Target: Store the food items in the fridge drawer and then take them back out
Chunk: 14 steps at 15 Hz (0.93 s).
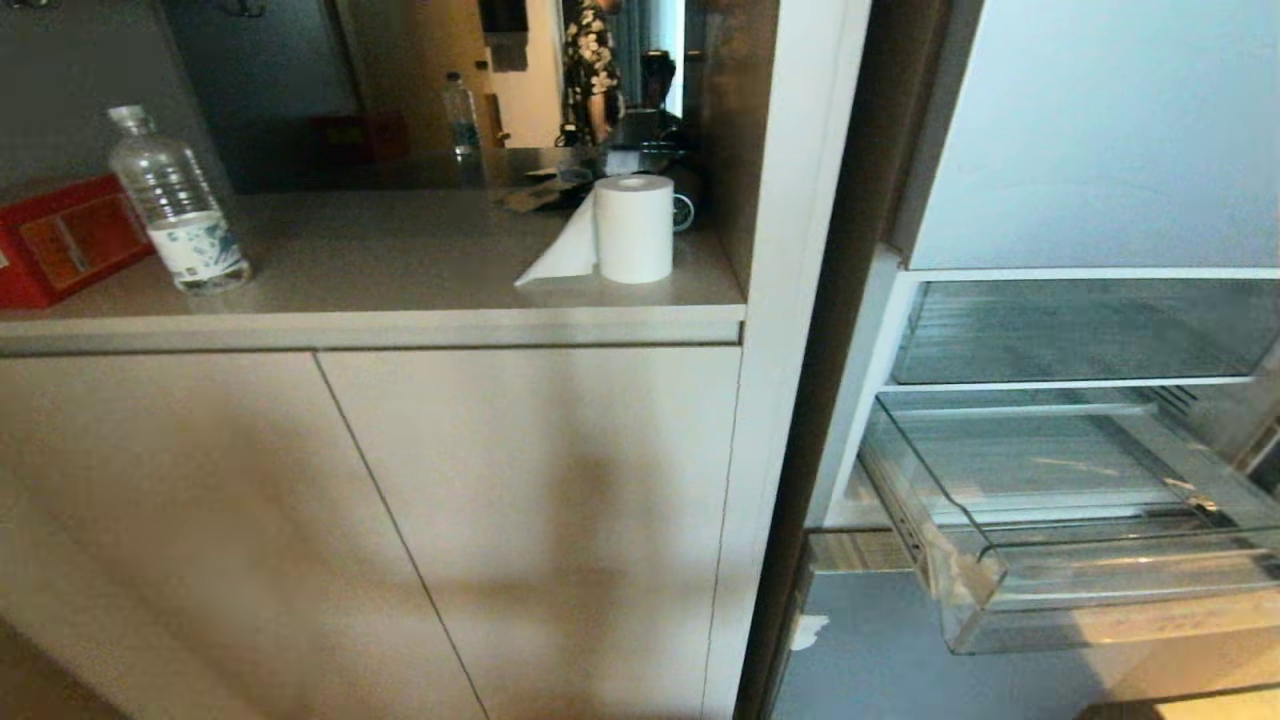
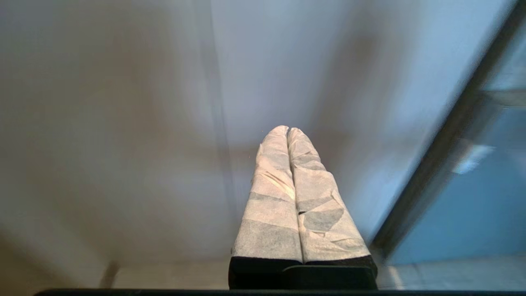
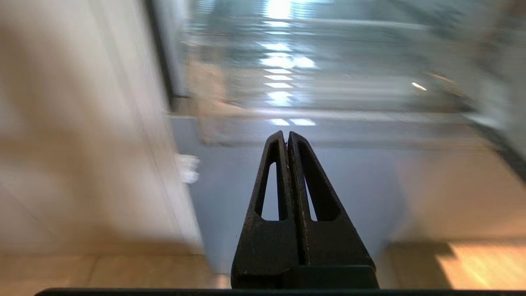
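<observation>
Fridge drawer [image 1: 1090, 520] pulled out and holding nothing I can see; no food items appear in any view, on the counter [image 1: 400, 260] or elsewhere. My right gripper [image 3: 287, 135] and left gripper [image 2: 287, 130] are both closed and empty. I judge the task either finished or not begun

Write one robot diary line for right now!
fridge drawer: pulled out, no food seen inside | left gripper: shut, empty, facing cabinet | right gripper: shut, empty, below drawer | counter: paper roll, bottle
</observation>
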Available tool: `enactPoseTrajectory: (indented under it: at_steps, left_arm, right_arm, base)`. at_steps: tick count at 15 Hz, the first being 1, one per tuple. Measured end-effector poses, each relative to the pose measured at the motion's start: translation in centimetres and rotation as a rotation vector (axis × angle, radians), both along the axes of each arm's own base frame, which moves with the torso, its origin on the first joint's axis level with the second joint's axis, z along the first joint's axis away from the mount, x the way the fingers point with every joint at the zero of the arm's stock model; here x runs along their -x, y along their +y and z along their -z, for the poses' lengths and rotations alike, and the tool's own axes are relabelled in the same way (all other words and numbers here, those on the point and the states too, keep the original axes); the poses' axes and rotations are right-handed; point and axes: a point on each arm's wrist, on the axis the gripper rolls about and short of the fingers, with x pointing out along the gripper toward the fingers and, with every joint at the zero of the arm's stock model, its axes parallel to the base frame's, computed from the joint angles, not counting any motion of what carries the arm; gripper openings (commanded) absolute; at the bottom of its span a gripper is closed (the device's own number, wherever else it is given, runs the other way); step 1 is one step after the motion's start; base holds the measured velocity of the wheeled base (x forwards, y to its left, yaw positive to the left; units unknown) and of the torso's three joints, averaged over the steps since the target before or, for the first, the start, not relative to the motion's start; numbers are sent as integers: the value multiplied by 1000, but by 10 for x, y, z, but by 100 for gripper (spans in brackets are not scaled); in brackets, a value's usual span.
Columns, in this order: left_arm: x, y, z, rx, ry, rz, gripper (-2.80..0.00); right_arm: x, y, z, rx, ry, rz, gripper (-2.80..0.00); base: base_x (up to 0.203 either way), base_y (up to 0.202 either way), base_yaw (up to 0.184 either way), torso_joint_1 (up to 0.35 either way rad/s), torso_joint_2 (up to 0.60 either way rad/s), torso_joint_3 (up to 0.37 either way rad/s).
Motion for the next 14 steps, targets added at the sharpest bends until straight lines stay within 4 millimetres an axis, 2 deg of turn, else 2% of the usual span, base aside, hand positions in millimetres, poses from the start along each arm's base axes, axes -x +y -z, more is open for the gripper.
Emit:
enactPoseTrajectory:
  at_steps: [14]
  left_arm:
    - [0, 0, 0, 0, 0, 0, -280]
  right_arm:
    - [0, 0, 0, -15, -2, 1, -280]
  base:
    - [2, 8, -166, 2, 1, 2]
